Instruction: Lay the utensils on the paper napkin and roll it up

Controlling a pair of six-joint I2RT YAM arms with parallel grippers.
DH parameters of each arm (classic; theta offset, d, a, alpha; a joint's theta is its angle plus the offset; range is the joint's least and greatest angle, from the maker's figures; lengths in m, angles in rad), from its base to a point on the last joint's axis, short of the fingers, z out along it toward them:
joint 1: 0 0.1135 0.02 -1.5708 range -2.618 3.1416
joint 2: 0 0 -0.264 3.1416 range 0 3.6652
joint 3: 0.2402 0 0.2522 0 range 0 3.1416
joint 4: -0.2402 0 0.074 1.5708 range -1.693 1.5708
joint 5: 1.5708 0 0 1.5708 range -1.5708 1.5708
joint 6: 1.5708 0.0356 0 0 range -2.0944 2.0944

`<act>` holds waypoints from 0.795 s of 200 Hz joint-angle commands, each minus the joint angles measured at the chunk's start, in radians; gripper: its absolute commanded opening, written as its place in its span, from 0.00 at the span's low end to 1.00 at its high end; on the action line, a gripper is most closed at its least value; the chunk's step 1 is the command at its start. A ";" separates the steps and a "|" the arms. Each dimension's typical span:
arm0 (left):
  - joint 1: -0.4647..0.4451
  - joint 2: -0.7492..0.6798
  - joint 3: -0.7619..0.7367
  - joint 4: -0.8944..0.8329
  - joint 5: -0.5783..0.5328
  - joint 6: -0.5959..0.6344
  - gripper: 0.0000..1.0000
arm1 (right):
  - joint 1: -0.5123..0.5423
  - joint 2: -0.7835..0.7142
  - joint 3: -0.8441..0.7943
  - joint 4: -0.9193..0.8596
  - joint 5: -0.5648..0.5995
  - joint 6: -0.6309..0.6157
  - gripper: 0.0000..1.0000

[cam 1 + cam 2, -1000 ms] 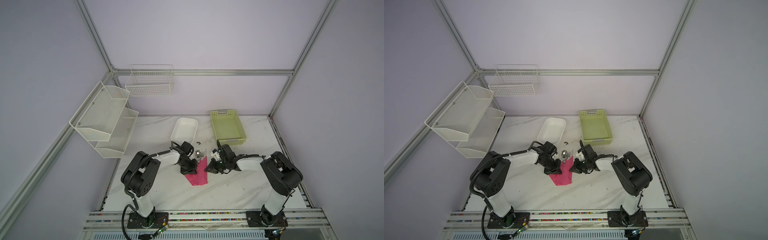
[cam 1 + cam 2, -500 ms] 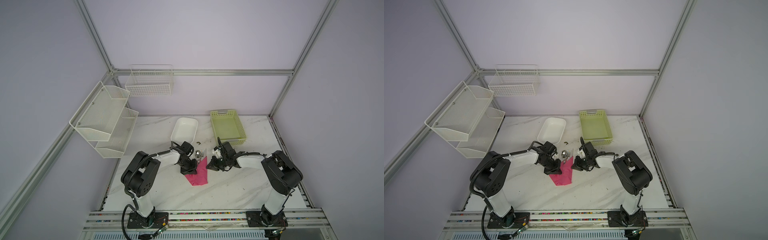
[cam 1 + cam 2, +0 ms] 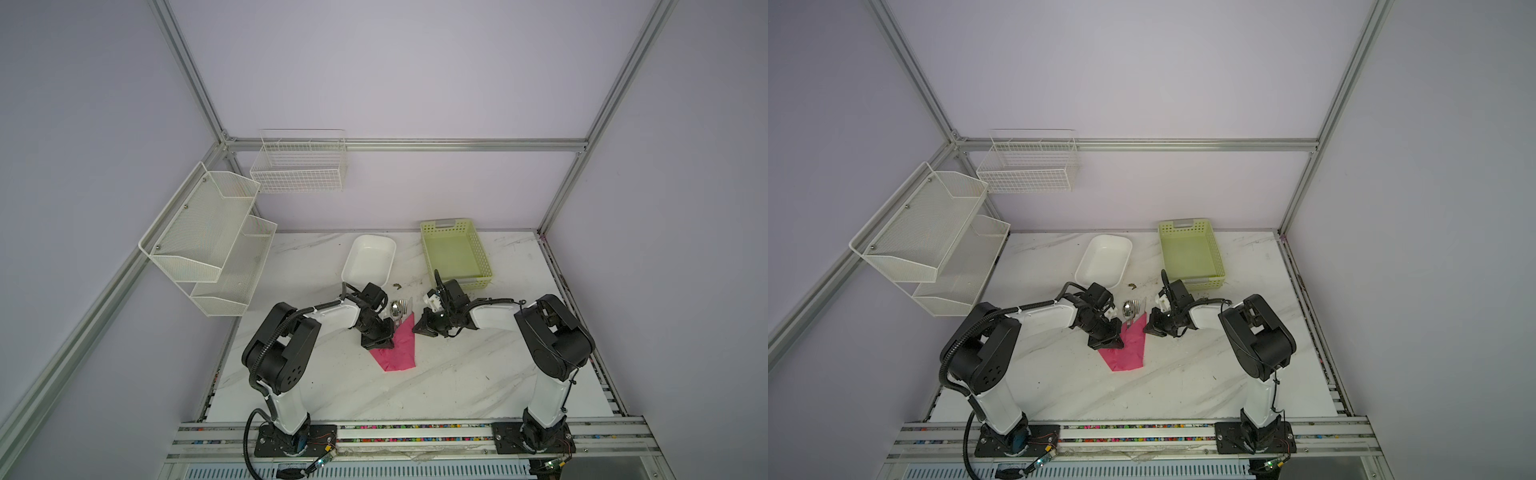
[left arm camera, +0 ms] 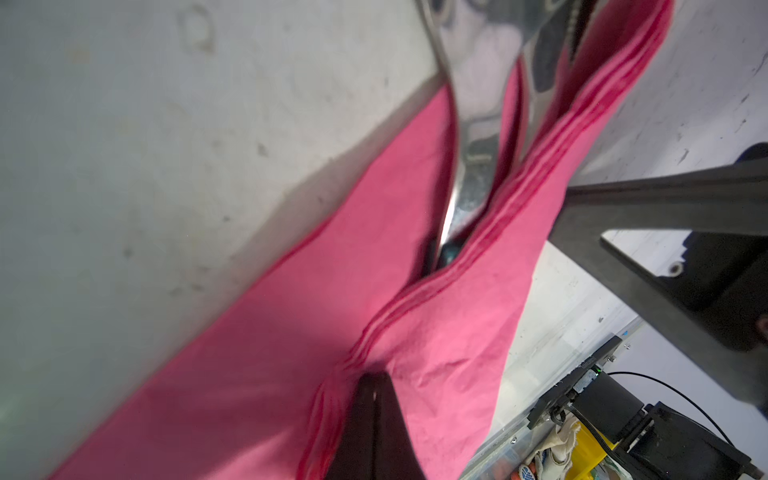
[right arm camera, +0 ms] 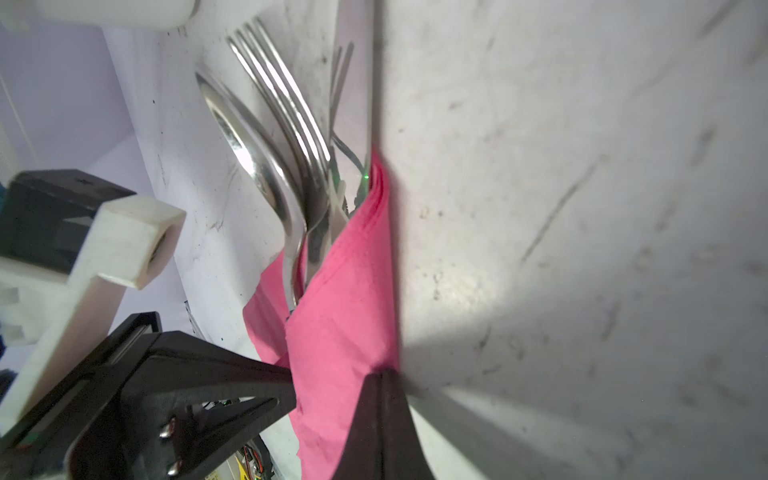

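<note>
The pink paper napkin (image 3: 397, 349) (image 3: 1127, 349) lies mid-table, folded over the utensils. Their silver heads (image 3: 397, 309) (image 3: 1128, 309) stick out at its far end, and the handles are hidden inside. The right wrist view shows the fork (image 5: 286, 95) beside the spoon (image 5: 245, 141). In the left wrist view the spoon (image 4: 478, 83) runs into the fold. My left gripper (image 3: 388, 343) (image 4: 374, 378) is shut, its tip resting on the napkin's (image 4: 291, 332) overlapped flap edge. My right gripper (image 3: 415, 330) (image 5: 382, 374) is shut, its tip against the napkin's (image 5: 345, 311) right edge at the table.
A white dish (image 3: 369, 262) and a light green basket (image 3: 446, 224) stand behind the arms at the back of the table. White wire racks (image 3: 208, 237) and a wire basket (image 3: 299, 166) hang on the left and back walls. A small scrap (image 3: 397, 286) lies near the dish.
My right gripper has edged slightly toward the back along the napkin's right edge. The left gripper and the napkin have barely moved.
</note>
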 commanded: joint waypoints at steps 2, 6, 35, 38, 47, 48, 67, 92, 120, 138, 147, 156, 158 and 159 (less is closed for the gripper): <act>-0.001 0.022 0.032 -0.012 -0.025 0.026 0.04 | -0.012 -0.015 0.041 -0.036 0.018 -0.015 0.00; -0.002 0.023 0.032 -0.011 -0.024 0.027 0.04 | -0.013 -0.013 0.045 -0.033 0.015 -0.016 0.00; -0.002 0.024 0.032 -0.010 -0.025 0.027 0.04 | -0.015 0.030 0.069 -0.024 -0.005 -0.030 0.00; -0.001 0.024 0.032 -0.010 -0.024 0.027 0.04 | -0.015 0.035 0.071 -0.022 -0.006 -0.032 0.00; -0.001 0.024 0.032 -0.010 -0.025 0.027 0.04 | -0.014 0.048 0.076 -0.021 -0.008 -0.035 0.00; -0.002 0.024 0.032 -0.010 -0.025 0.027 0.04 | -0.015 0.049 0.077 -0.022 -0.008 -0.035 0.00; -0.002 0.024 0.030 -0.010 -0.025 0.027 0.04 | -0.019 0.075 0.082 -0.021 -0.009 -0.045 0.00; -0.001 0.025 0.031 -0.010 -0.023 0.027 0.04 | -0.025 0.090 0.082 -0.035 0.002 -0.049 0.00; -0.001 0.024 0.029 -0.010 -0.022 0.027 0.04 | -0.031 0.057 0.099 -0.065 0.033 -0.049 0.00; -0.002 0.024 0.029 -0.010 -0.024 0.028 0.04 | -0.035 0.048 0.119 -0.067 0.029 -0.049 0.00; -0.001 0.024 0.029 -0.010 -0.023 0.027 0.04 | -0.036 0.050 0.128 -0.061 0.024 -0.049 0.00; -0.002 0.024 0.029 -0.010 -0.023 0.028 0.04 | -0.038 0.057 0.138 -0.055 0.019 -0.054 0.00; -0.002 0.024 0.029 -0.010 -0.023 0.028 0.04 | -0.038 0.060 0.139 -0.055 0.018 -0.054 0.00; -0.001 0.023 0.029 -0.010 -0.023 0.028 0.04 | -0.038 0.061 0.141 -0.055 0.018 -0.054 0.00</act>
